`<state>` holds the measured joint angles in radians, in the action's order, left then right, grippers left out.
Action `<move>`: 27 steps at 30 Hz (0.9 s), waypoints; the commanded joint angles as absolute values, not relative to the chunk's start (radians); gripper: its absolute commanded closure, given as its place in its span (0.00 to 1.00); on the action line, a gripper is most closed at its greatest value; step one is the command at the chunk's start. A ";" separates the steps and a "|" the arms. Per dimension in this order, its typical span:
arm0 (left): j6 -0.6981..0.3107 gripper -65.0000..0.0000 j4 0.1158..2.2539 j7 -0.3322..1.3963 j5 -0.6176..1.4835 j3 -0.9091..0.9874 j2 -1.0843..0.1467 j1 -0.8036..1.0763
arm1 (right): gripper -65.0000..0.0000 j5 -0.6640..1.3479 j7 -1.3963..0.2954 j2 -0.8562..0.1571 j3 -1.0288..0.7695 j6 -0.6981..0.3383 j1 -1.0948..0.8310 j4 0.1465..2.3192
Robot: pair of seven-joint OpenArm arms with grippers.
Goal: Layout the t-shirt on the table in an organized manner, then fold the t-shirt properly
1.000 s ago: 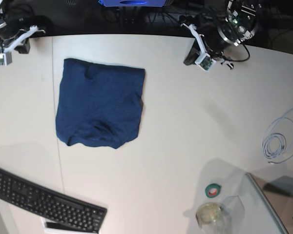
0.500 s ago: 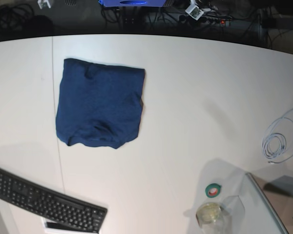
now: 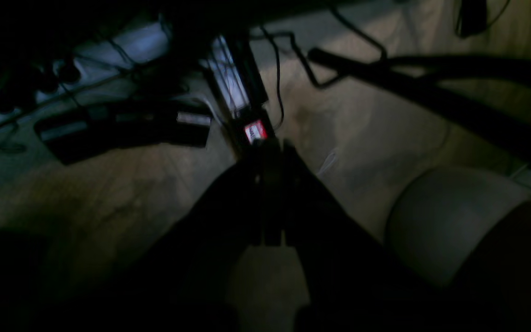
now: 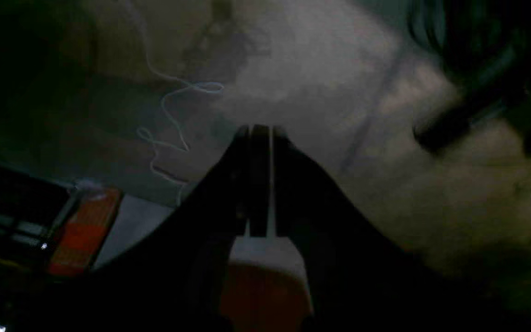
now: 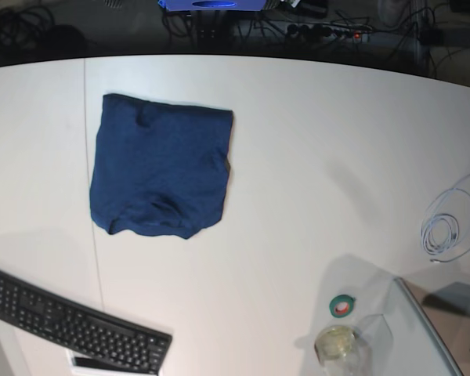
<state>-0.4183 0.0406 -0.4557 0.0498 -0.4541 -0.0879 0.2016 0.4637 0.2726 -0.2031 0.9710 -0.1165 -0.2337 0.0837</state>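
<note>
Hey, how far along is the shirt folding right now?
Done, by the look of it: the t-shirt lies on the table as a compact, roughly square folded bundle, no sleeves sticking out. In hand: nothing; both arms are out of the base view, and the left gripper and right gripper have their fingers together, empty. Left: at most tidying the slightly rumpled near edge.

Both arms gone from the base view: a second ago at the table's (image 5: pixel 313 141) far corners, half a second ago only small white tips at the top edge, now out of frame entirely. Left gripper (image 3: pixel 272 147) now over dim floor off the table, jaws pressed together, cables and a power strip (image 3: pixel 122 129) ahead of the tips. Right gripper (image 4: pixel 258 133) likewise off the table, jaws together, a loose thin white cable (image 4: pixel 173 115) up-left of its tips.
</note>
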 commanded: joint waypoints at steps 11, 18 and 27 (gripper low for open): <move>-0.133 1.00 0.042 -0.460 0.031 -0.466 -0.102 0.228 | 0.97 0.470 0.414 -0.179 0.911 -0.116 -0.254 0.081; -0.133 1.00 0.000 -0.460 0.031 -0.466 -0.104 0.234 | 0.97 0.467 0.421 -0.170 0.785 -0.116 -0.254 0.191; -0.133 1.00 0.000 -0.460 0.042 -0.455 -0.094 0.236 | 0.97 0.463 0.421 -0.174 0.768 -0.116 -0.236 0.220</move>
